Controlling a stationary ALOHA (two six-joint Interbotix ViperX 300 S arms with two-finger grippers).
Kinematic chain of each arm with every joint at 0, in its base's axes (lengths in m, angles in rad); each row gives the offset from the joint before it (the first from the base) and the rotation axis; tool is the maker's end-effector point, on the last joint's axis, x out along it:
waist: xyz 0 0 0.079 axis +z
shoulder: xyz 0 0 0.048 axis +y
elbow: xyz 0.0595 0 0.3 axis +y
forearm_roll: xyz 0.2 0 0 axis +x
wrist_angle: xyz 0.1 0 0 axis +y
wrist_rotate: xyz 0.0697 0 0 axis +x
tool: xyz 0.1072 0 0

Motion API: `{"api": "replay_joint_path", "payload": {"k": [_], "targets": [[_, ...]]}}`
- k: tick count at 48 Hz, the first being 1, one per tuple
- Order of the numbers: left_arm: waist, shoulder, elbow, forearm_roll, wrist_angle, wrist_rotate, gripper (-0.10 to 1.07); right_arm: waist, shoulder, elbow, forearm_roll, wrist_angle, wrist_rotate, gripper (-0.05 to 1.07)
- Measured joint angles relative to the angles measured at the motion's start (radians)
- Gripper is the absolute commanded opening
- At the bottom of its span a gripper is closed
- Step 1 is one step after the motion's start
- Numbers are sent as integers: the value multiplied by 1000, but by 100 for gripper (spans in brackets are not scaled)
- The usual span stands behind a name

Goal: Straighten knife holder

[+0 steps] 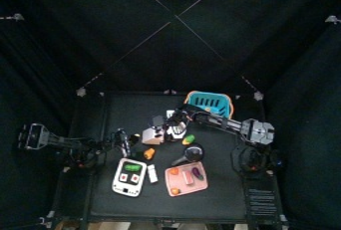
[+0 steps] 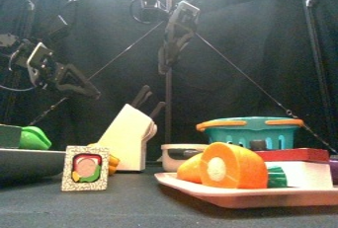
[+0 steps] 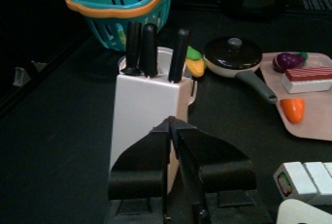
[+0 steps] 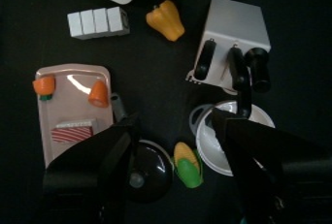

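Now | knife holder [image 3: 151,97] upright | black table [image 1: 107,115] | black curtains [image 1: 80,25]

Top view looks straight down from high up, the small black table [image 1: 170,206] sitting lower centre of frame; front view sits at table height on the front edge, looking level across, close on the chunky whitish-beige knife holder with dark handles [image 2: 128,133] left of centre and the flat pink tray [image 2: 251,189] at lower right. Left wrist view faces along the table, very near the holder [image 3: 151,107], with the teal slotted basket with orange rim [image 3: 123,5] at upper left. Right wrist view looks down from near above, sharing holder [image 4: 231,26] and tray [image 4: 76,112] with the rest.
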Motion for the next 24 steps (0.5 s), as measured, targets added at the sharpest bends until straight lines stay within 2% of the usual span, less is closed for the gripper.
{"api": "replay_joint_path", "payload": {"k": [8,14,24], "targets": [[-21,0,3,0,8,0,50,-5,-71,103,8,-115,0,91],[-54,0,3,6,17,-2,50,-5,-118,219,12,-241,-3,91],[-118,8,0,17,32,0,50,-5,-209,460,43,-566,-9,90]]}}
